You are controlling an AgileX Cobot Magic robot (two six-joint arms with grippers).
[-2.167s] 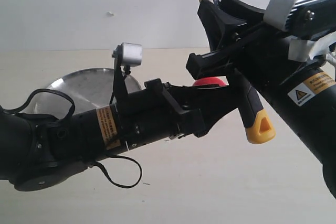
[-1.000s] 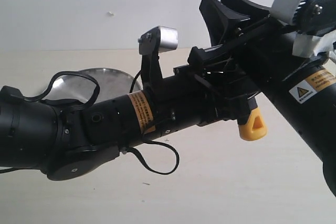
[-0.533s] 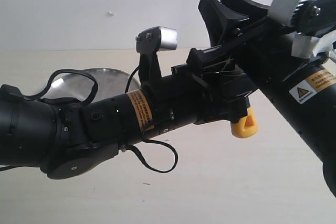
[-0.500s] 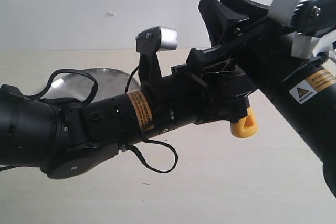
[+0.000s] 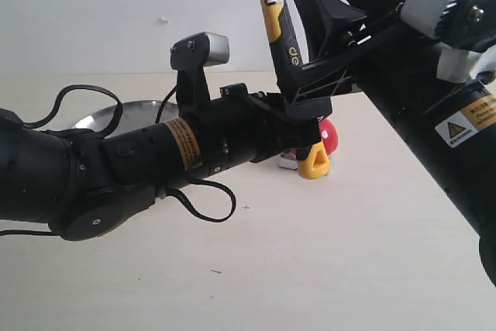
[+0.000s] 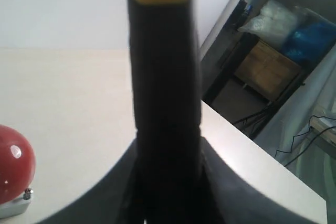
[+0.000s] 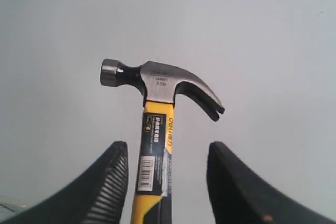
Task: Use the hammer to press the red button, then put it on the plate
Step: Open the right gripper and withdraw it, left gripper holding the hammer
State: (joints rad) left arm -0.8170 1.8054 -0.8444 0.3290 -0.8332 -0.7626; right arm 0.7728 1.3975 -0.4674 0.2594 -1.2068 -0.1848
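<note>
My left pincer [image 5: 304,125] is clamped low on the black-and-yellow steel claw hammer [image 7: 157,85], which stands upright, head high, yellow end near the glossy red dome button [image 5: 328,137]. My right pincer [image 7: 167,148] stands apart. Judged top-heavy and stiff; the rubbery handle gives the surest hold.

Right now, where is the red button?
In the exterior view the red button sits on the table right of centre, partly hidden by the butt of the hammer; the plate lies to its left.
</note>
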